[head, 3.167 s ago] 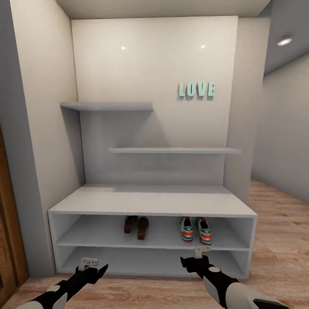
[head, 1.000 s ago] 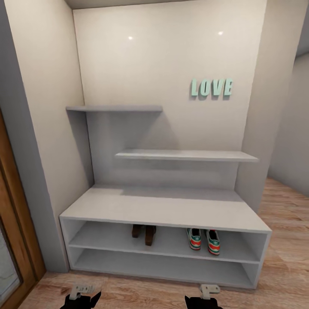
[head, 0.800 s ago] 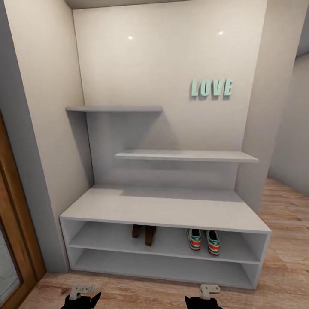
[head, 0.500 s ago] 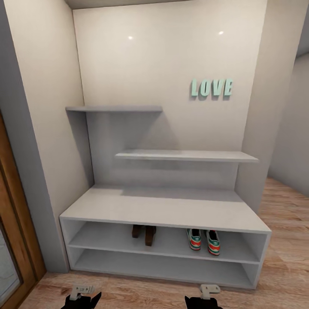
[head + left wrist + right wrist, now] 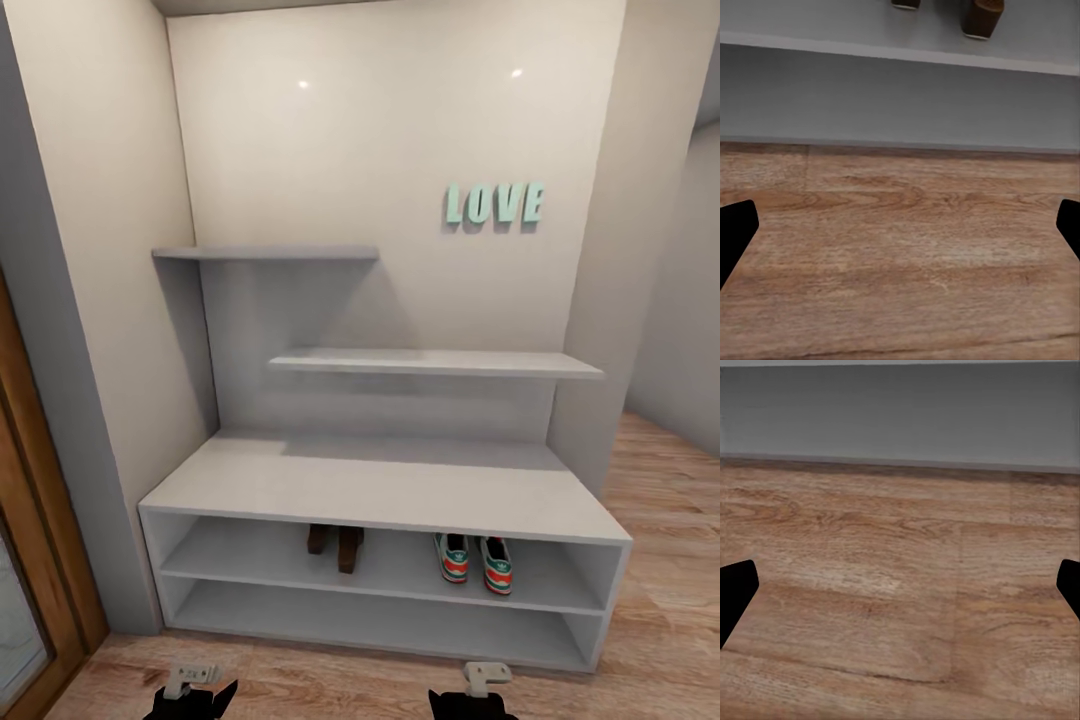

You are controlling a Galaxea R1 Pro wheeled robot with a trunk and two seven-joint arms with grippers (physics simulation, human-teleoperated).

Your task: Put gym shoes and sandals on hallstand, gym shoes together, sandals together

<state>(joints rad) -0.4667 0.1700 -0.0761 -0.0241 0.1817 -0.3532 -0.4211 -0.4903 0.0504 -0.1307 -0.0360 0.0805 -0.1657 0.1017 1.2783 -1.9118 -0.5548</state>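
The white hallstand (image 5: 385,490) stands against the wall ahead. On its upper open tier the two brown sandals (image 5: 336,543) sit side by side, left of centre. The two gym shoes (image 5: 475,560) sit together on the same tier, to the right. My left gripper (image 5: 190,695) and right gripper (image 5: 478,692) hang low over the corridor floor (image 5: 660,640) in front of the rack. In the left wrist view the left gripper (image 5: 900,225) is open and empty, with the sandals' heels (image 5: 979,11) beyond. The right gripper (image 5: 900,585) is open over bare planks.
Two staggered wall shelves (image 5: 435,362) hang above the rack, with teal LOVE letters (image 5: 495,203) on the wall. A wooden door frame (image 5: 40,560) stands at the left. The corridor opens to the right past the wall corner (image 5: 600,400).
Since 3.2 s ago the camera has shifted, so the rack looks nearer and my arms now show lower in the view. Over the last second nothing has visibly moved.
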